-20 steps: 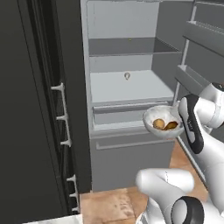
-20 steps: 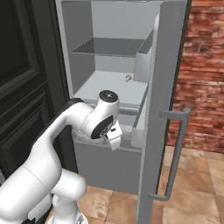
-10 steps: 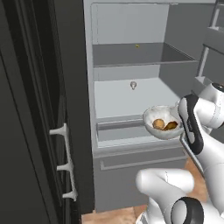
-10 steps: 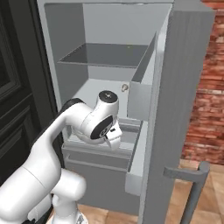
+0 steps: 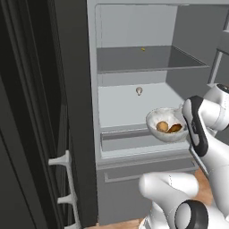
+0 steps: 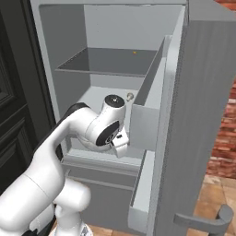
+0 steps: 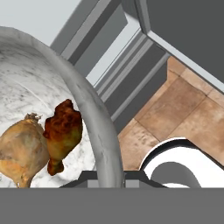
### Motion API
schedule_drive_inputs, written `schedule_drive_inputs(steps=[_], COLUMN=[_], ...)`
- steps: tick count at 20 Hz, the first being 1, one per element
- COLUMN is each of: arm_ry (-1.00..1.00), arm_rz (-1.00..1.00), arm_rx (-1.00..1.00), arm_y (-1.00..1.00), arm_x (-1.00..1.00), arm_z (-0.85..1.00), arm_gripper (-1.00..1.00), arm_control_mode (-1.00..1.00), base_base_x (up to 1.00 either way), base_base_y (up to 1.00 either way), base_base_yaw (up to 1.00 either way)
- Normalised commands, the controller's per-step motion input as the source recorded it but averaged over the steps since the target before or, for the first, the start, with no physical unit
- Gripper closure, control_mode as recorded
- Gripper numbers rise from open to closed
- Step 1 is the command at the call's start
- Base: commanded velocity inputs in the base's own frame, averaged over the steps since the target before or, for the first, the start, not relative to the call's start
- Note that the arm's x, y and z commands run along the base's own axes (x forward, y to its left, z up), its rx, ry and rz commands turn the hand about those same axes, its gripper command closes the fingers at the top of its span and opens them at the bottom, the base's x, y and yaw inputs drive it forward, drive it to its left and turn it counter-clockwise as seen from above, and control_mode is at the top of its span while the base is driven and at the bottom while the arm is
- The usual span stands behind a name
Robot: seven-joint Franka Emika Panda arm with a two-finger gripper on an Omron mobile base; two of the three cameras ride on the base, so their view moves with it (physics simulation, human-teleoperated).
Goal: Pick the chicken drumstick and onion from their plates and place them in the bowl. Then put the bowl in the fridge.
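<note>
The white bowl [image 5: 166, 130] hangs in front of the open fridge [image 5: 134, 107], level with its middle shelf. Inside the bowl lie the tan onion [image 5: 162, 127] and the orange-brown chicken drumstick [image 5: 175, 128]. My gripper [image 5: 183, 118] is shut on the bowl's right rim. In the hand view the rim [image 7: 94, 113] runs down between my fingertips at the gripper [image 7: 109, 175], with the drumstick [image 7: 63, 131] and onion [image 7: 19, 151] side by side on the marbled inside. From the right, the gripper [image 6: 120, 143] sits before the fridge shelf [image 6: 106, 94]. The plates are out of view.
A small pale item [image 5: 139, 91] sits at the back of the middle shelf and a tiny yellow speck [image 5: 143, 49] on the upper shelf. The dark cabinets on the left are closed; the grey right door [image 6: 203, 115] with its bins stands close beside my arm. Drawers [image 5: 143, 172] lie below.
The whole picture has shifted: the base has moved closer to the fridge, which now looms larger. The bowl stays in my gripper with both foods inside.
</note>
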Motion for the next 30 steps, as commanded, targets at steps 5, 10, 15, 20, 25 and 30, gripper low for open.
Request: schedule_drive_inputs(steps=[5,10,15,20,25,30], arm_ry=[0.0,0.0,0.0,0.0,0.0,0.0], arm_rz=[0.0,0.0,0.0,0.0,0.0,0.0], arm_rx=[0.0,0.0,0.0,0.0,0.0,0.0], arm_y=[0.0,0.0,0.0,0.0,0.0,0.0], arm_x=[0.0,0.0,0.0,0.0,0.0,0.0], arm_z=[0.0,0.0,0.0,0.0,0.0,0.0], arm_gripper=[1.0,1.0,1.0,1.0,1.0,1.0], arm_control_mode=[1.0,1.0,1.0,1.0,1.0,-1.0], base_base_x=[0.38,0.08,0.0,0.0,0.0,0.0], base_base_y=[0.07,0.01,0.0,0.0,0.0,0.0], base_base_yaw=[0.0,0.0,0.0,0.0,0.0,0.0])
